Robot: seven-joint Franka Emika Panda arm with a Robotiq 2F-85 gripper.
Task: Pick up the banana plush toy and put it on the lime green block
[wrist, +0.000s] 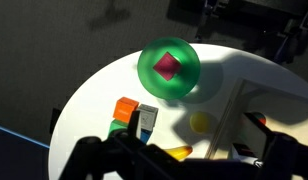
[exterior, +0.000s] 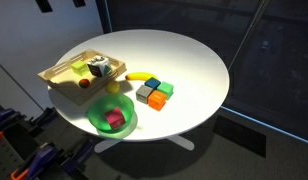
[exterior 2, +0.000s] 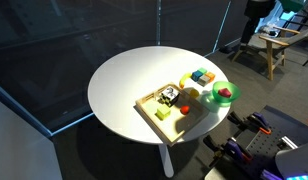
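Observation:
The banana plush toy point(exterior: 142, 76) lies on the white round table point(exterior: 194, 60) between the wooden tray and the cluster of cubes. It also shows in an exterior view point(exterior 2: 186, 85) and at the bottom of the wrist view point(wrist: 179, 153). The mint green block point(exterior: 165, 89) sits in a tight cluster with the blue, grey and orange cubes, also seen in an exterior view point(exterior 2: 198, 73). In the wrist view only its edge point(wrist: 116, 128) shows. My gripper point(wrist: 194, 135) hangs high above the table, open and empty, with its fingers spread over the banana area.
A green bowl point(exterior: 112, 117) holding a magenta-red cube point(exterior: 115, 118) stands near the table edge. A wooden tray point(exterior: 66, 82) holds several small items. A small yellow ball point(wrist: 200, 123) lies by the tray edge. An orange cube point(wrist: 125, 108) and a blue cube adjoin the green block.

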